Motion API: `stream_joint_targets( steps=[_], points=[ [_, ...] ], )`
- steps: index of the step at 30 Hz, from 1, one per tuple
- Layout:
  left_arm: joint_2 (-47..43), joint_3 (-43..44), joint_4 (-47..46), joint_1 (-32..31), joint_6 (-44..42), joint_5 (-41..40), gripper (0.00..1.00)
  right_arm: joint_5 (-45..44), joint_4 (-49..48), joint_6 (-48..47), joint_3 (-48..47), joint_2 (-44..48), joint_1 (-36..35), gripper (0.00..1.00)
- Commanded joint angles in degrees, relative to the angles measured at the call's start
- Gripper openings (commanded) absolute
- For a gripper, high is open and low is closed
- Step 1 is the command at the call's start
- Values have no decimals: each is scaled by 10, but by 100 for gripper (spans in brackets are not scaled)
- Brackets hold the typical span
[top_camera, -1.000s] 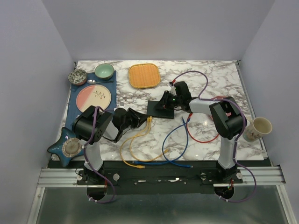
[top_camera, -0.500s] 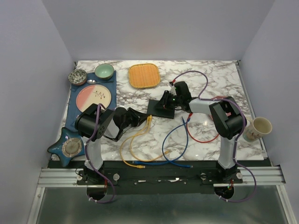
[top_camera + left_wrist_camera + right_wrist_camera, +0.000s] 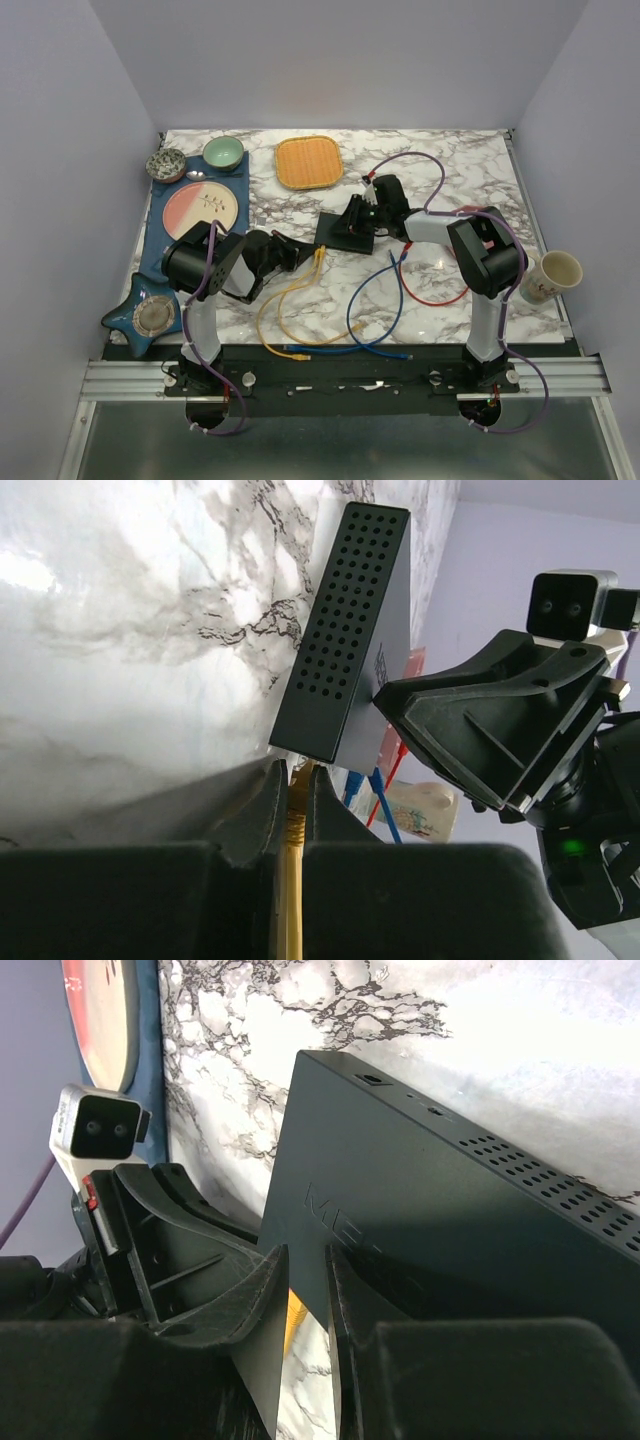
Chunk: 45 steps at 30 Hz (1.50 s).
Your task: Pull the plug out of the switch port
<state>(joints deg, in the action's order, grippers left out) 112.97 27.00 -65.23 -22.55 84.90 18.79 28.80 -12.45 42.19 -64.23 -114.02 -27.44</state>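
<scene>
- Centrally one switch (image 3: 332, 232), plus yellow cable (image 3: 272, 312), blue cable (image 3: 396, 308), red cable (image 3: 432, 299).
- Left pincer (image 3: 292, 772) narrow, clamping yellow plug (image 3: 297, 810).
- Right pincer (image 3: 305, 1272) narrow, against switch.

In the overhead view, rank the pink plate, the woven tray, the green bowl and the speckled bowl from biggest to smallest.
1. pink plate
2. woven tray
3. green bowl and speckled bowl: they look about alike, so not ranked.

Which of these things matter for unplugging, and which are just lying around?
Job: the switch, yellow plug, left gripper, right gripper.
Lying about: blue cable, red cable, woven tray, green bowl, pink plate, cup.
</scene>
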Motion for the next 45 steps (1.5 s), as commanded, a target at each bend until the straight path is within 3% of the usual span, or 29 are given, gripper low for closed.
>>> stream_joint_targets(
  steps=[1,16,32,45],
  points=[
    [22,-13,16,4,-1,-11,0,-1,19,-4,10,-23,-7,29],
    [23,-11,20,8,-4,-9,0,-44,54,-36,62,67,-64,29],
    [-1,-23,31,7,-23,-1,0,-142,172,-35,-19,1,-70,19],
    [-155,-48,259,11,-135,11,0,-158,175,2,-68,-27,-70,14]
  ],
)
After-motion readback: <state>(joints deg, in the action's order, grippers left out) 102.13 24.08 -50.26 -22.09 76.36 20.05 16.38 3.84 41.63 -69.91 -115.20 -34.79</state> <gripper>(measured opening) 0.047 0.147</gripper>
